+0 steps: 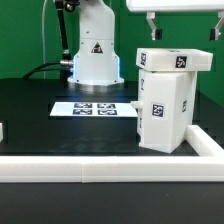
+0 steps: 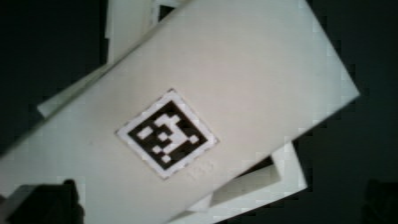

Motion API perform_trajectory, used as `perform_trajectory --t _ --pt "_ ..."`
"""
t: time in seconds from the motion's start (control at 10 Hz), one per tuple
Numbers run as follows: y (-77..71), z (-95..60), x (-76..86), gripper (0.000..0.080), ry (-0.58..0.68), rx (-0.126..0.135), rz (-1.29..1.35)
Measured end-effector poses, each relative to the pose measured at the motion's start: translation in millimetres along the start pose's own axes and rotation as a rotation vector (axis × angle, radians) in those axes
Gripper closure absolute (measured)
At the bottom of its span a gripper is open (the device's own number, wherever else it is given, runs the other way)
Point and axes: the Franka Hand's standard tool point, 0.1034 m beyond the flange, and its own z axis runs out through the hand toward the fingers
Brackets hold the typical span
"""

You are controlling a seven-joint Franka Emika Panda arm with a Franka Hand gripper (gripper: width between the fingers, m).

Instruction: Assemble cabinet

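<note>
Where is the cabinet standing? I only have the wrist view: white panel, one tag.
Observer: The cabinet stands upright near the exterior view's right end of the table, behind the white border rail.
Operator: Gripper on it?
Observer: No. The gripper hangs open above it, not touching it.
Operator: Marker board?
Observer: The marker board lies flat to the exterior view's left of the cabinet, apart from it.
</note>
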Motion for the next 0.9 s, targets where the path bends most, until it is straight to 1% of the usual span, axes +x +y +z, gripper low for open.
perform_trajectory --t 0.1,0.2,0.3,0.5,0.6,0.9 --pt "-0.1 -0.1 0.2 0.0002 0.003 -0.001 -0.062" --pt "-0.9 -0.5 2.6 0.0002 0.043 -0.017 -0.278" --pt "-0.6 1.5 1.0 0.0002 0.051 -0.018 -0.409" --pt "1.3 2.5 -1.9 0.0002 0.023 -0.019 -0.726" --pt "1.9 2.4 -3.3 0.0002 0.005 -0.007 -0.817" --pt "2.8 2.4 -2.3 0.0002 0.007 -0.011 -1.006"
